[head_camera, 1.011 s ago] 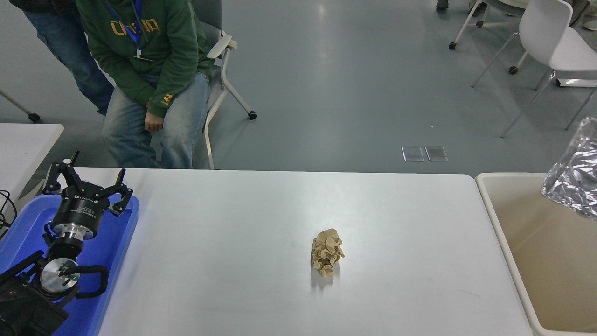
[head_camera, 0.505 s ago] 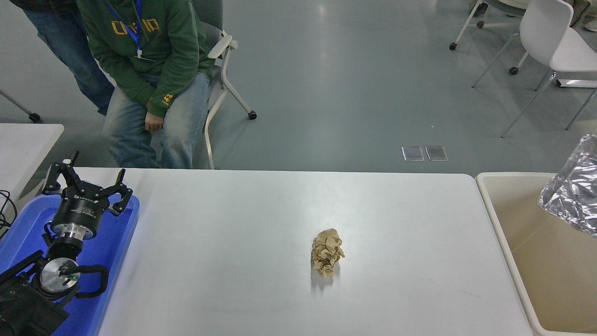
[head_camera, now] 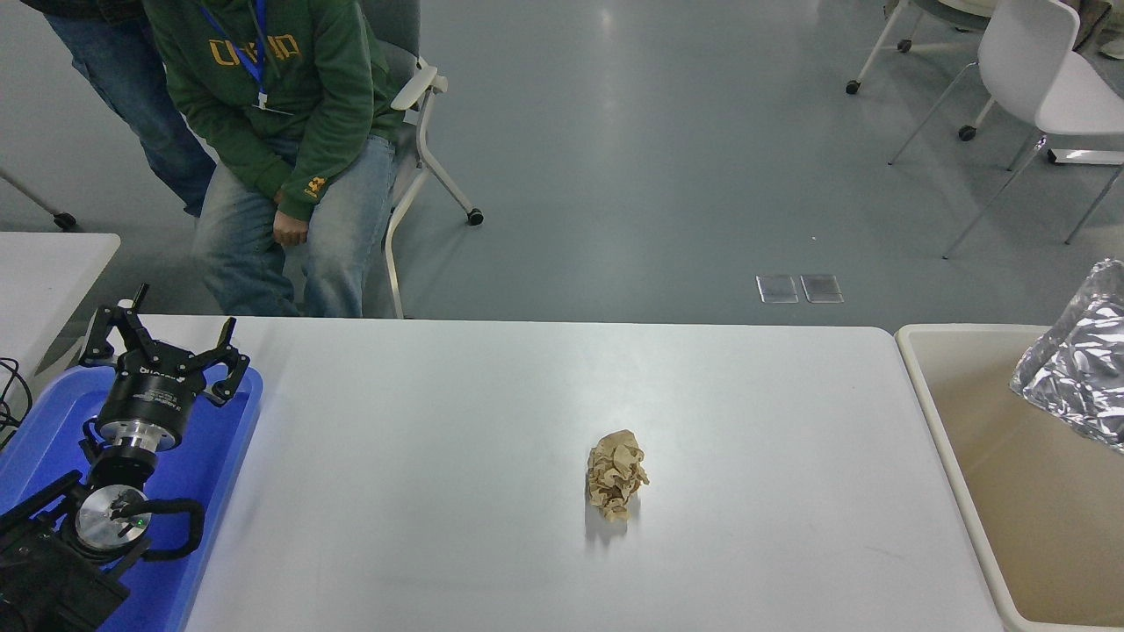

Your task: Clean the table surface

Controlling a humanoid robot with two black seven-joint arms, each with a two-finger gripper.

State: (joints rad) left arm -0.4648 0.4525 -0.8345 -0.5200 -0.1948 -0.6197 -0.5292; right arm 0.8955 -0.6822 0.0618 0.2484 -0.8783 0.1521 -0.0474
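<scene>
Tabletop, white and wide, fills the lower middle of the frame, and one crumpled brown paper wad lies on it, a little right of centre and well apart from every edge. At the lower left the left gripper hangs parked over a blue tray, its jaws spread wide and gripping nothing. At the right edge a beige bin stands just beside the tabletop, and above its far right side a crinkled sheet of silver foil hangs at the frame border. Compared with a second ago the foil has dropped slightly lower and shows more of itself over the bin, while the wad, the tray and the left arm sit exactly as before. The right gripper itself is out of view, so whether it carries the foil cannot be told. My judgement is that the foil is on its way into the bin, which would leave the paper wad as the last thing to clear. Beyond the far edge, in the upper left, a person in a green hoodie sits on a chair, hands off the tabletop.
</scene>
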